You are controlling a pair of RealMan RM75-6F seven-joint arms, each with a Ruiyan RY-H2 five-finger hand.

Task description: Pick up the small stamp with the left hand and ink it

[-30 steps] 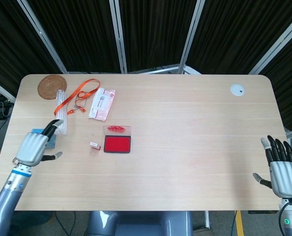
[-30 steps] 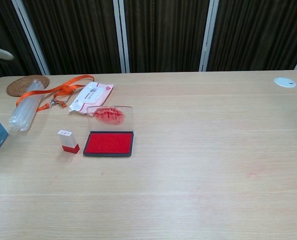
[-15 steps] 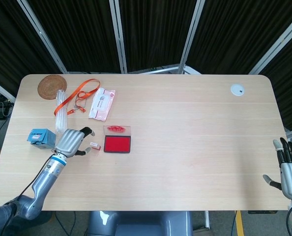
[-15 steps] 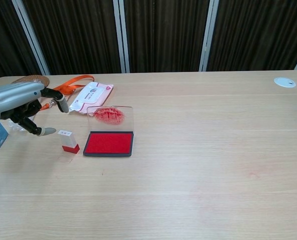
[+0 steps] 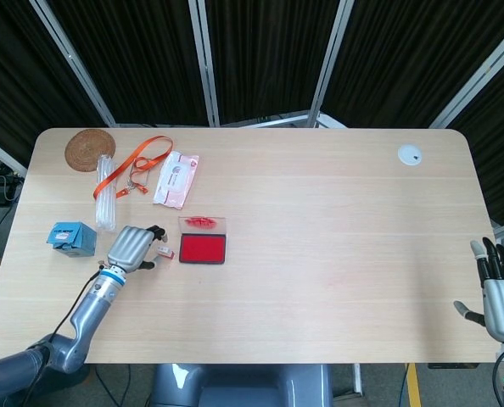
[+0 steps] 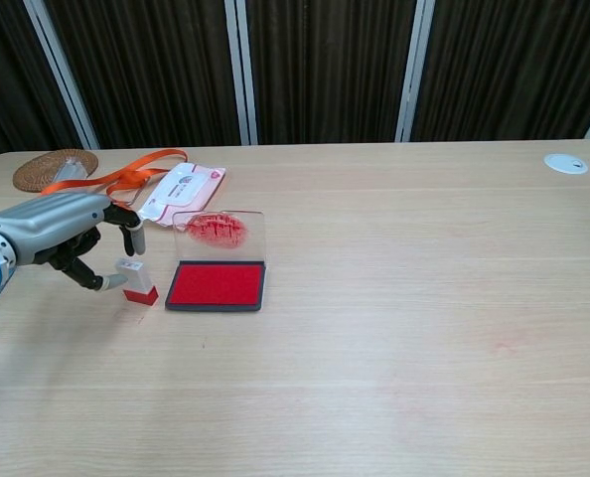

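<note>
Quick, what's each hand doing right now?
Left hand: open, fingers around the small stamp, grip not confirmed.
Right hand: open, holding nothing.

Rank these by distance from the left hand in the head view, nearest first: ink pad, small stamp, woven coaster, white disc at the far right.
From the left hand:
1. small stamp, right at its fingertips.
2. ink pad, just beyond the stamp, to the right.
3. woven coaster, at the back left corner.
4. white disc, at the far right near the back edge.
</note>
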